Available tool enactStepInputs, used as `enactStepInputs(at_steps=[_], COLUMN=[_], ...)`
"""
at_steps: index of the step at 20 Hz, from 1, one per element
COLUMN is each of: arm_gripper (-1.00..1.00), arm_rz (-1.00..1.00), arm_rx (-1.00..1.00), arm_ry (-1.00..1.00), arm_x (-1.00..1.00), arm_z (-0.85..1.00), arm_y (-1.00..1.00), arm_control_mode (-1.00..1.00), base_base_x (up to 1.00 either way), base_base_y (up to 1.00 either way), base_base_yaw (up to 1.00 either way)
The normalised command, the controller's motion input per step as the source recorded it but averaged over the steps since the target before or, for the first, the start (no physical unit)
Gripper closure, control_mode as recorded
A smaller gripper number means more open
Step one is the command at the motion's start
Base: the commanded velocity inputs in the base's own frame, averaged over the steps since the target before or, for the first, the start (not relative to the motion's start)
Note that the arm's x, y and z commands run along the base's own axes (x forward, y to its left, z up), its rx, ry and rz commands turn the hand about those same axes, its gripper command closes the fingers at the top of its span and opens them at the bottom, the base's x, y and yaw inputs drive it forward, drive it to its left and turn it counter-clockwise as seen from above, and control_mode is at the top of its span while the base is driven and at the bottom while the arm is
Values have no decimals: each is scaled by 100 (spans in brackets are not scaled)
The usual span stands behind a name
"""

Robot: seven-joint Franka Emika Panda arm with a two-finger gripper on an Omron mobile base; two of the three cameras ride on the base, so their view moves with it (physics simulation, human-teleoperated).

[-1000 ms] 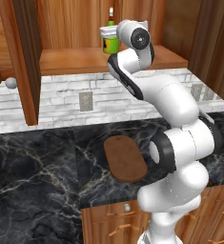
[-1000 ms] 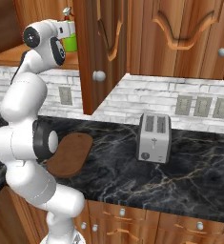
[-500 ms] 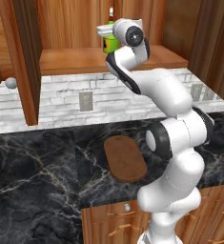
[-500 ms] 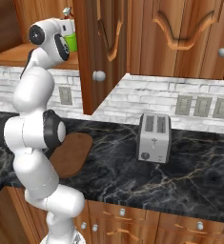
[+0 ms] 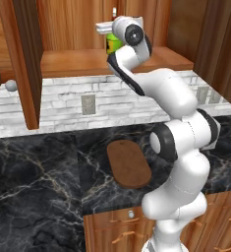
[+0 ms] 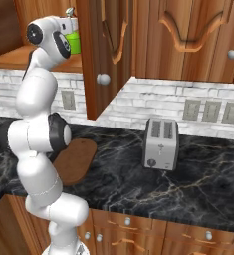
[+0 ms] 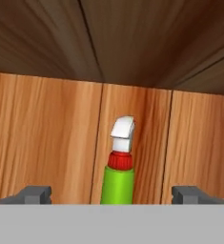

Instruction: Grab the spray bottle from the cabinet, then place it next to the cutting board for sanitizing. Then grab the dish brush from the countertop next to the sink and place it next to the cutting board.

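In the left base view, the white arm is seen stretched up into the open reddish-brown wooden wall cabinet (image 5: 87, 59), its wrist level with the small bright green spray bottle (image 5: 112, 44) that stands on the plain shelf board. Compared with a second ago, the elbow has been straightened and the hand carried further in and higher, so that more of the bottle is now covered by the wrist. Below, the flat dark brown oval cutting board (image 5: 129, 163) lies untouched on the glossy black marble countertop (image 5: 33, 187).

In the right base view, the green body of the bottle (image 6: 74, 42) is seen just beyond the hand, beside the cabinet's open door. A silver toaster (image 6: 160, 144) stands well apart on the counter.

In the hand view, the two-finger gripper (image 7: 111, 194) is held spread wide, one dark fingertip (image 7: 33, 194) on each side of the bottle's neck (image 7: 118, 183), with clear gaps between; nothing is grasped. The white-and-red nozzle (image 7: 122, 138) is centred against the cabinet's back panel. How deep the bottle sits between the fingers cannot be judged well from this angle; it is probably almost within reach. The approach appears nearly done, so closing on the bottle is judged the next step.
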Motion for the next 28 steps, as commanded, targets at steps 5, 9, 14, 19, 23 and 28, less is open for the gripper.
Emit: enactStepInputs(at_steps=[5,9,14,19,23,28], arm_gripper=[-100,-100,-100,-100,100,100], arm_rz=[6,5,0,0,0,0], arm_rx=[23,15,0,0,0,3], arm_ry=[12,19,4,3,3,0], arm_x=[39,43,35,30,32,1], arm_z=[-11,-19,0,-1,-14,0], arm_y=[0,-1,0,0,1,0], arm_control_mode=[-100,-100,-100,-100,-100,-100], base_base_x=[0,0,0,0,0,0], base_base_y=[0,0,0,0,0,0], base_base_yaw=[0,0,0,0,0,0])
